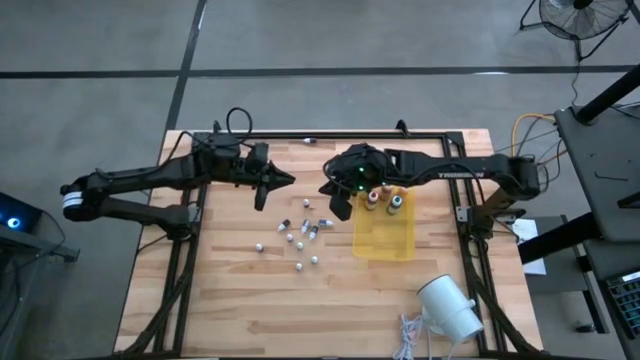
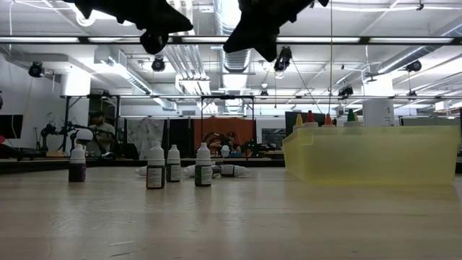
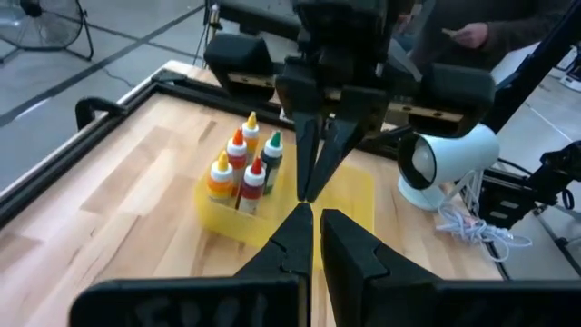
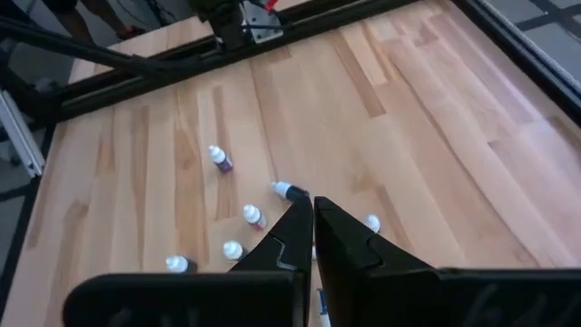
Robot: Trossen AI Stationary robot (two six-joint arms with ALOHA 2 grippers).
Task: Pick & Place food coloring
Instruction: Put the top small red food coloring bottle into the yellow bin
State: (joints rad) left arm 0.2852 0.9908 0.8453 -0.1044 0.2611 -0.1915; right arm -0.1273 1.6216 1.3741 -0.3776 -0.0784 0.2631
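Both sets of fingers pinched together, empty — right gripper (image 1: 328,188) hangs just beside the yellow tray (image 1: 385,240), left gripper (image 1: 290,180) facing it. 5 bottles (image 3: 241,168) in the tray; small vials (image 1: 300,232) scattered on the bench (image 1: 230,300) beside it.

Wood desk (image 1: 230,300) w/ small vials (image 1: 300,236) scattered mid, yellow tray (image 1: 384,243) beside, white cylinder (image 1: 452,306) nr front edge

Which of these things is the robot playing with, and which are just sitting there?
Part of the job:
- colored-top bottles, standing in the yellow tray
- small white-capped vials, scattered on the table

Just sitting there:
- white lamp and its cord
- fan on the floor
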